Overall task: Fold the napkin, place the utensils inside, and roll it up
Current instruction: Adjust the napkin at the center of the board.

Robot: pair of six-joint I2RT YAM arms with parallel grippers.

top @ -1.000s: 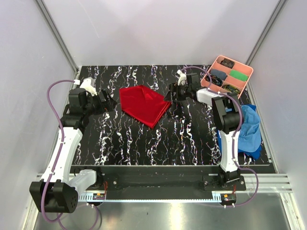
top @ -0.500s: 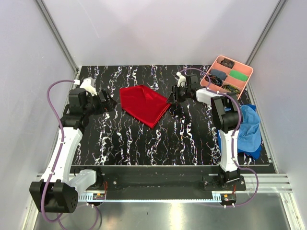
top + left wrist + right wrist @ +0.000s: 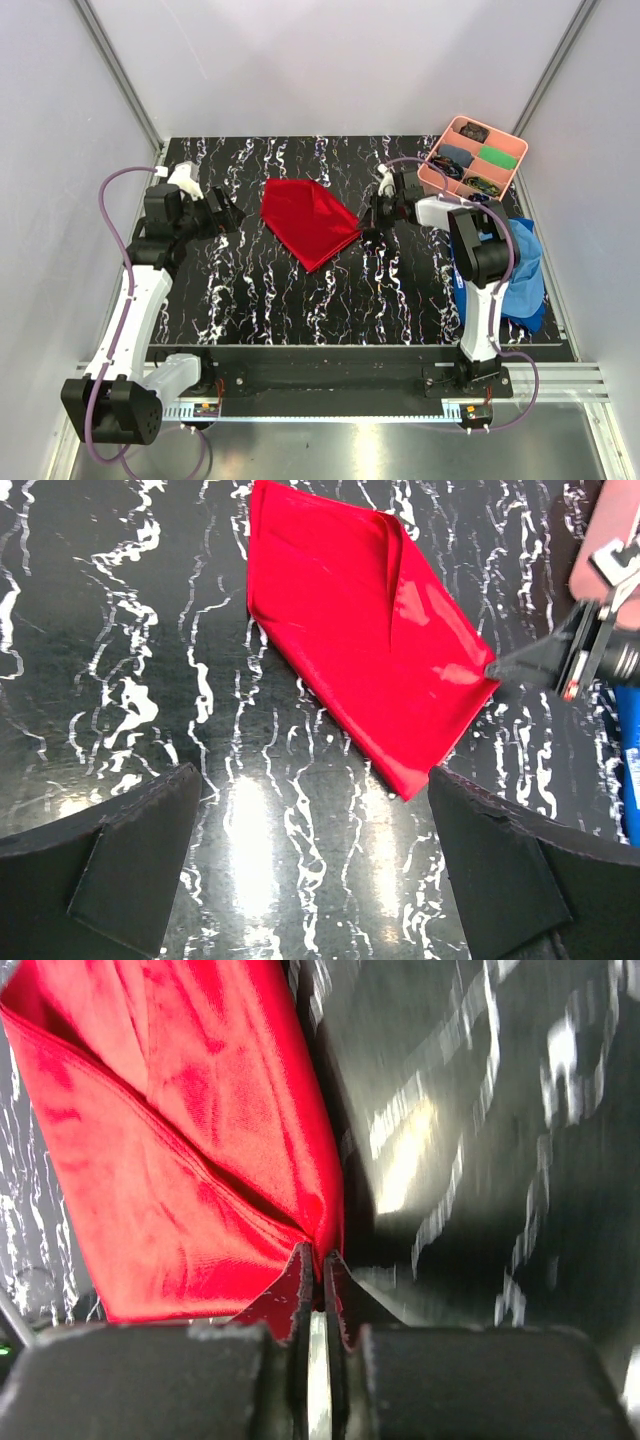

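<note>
The red napkin lies folded on the black marbled table, near the far middle. My right gripper is shut on the napkin's right corner. In the right wrist view the thin fingertips pinch the bunched red napkin. My left gripper hovers to the left of the napkin, open and empty. The left wrist view shows the napkin ahead of the wide-apart pads, with the right gripper at its corner. The utensils are out of view.
A pink tray with compartments of dark, blue and green items stands at the far right corner. A blue cloth lies at the table's right edge beside the right arm.
The right gripper closed on the napkin's right corner and pulled it toward the near side; the napkin shifted and turned. The left arm stayed put.
</note>
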